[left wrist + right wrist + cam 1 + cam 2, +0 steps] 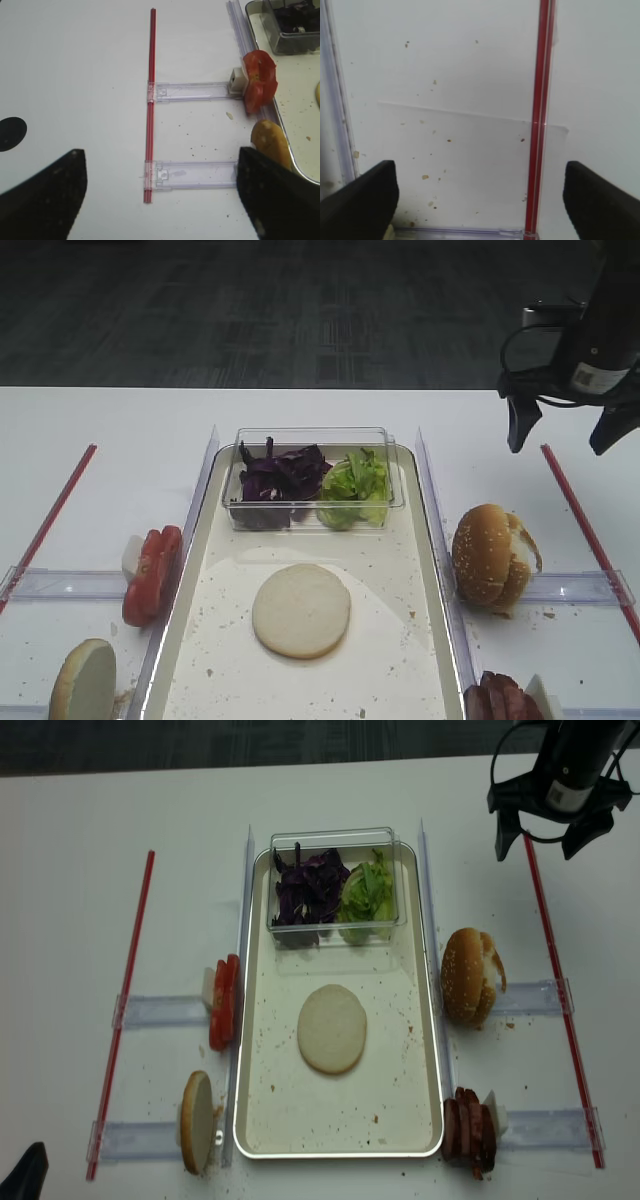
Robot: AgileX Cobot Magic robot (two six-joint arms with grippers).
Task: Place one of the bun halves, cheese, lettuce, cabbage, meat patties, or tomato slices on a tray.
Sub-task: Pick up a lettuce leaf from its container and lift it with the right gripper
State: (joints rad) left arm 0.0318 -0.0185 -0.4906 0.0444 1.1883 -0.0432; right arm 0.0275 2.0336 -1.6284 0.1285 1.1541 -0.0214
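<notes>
A pale bun half [301,610] lies flat on the metal tray [385,560]. Purple cabbage [280,478] and green lettuce [355,485] fill a clear tub at the tray's far end. Tomato slices [152,575] and another bun half [85,680] stand left of the tray. Sesame bun halves [490,558] and meat patties [497,702] stand to its right. No cheese is in view. My right gripper [560,435] hangs open and empty over the far right table, astride a red strip [540,100]. My left gripper [160,195] is open and empty over the near left table.
Clear plastic rails [192,91] run from red strips [150,100] to the tray on both sides. Long clear guides [432,530] flank the tray's long edges. Crumbs speckle the tray floor and the table by the right rail [455,231].
</notes>
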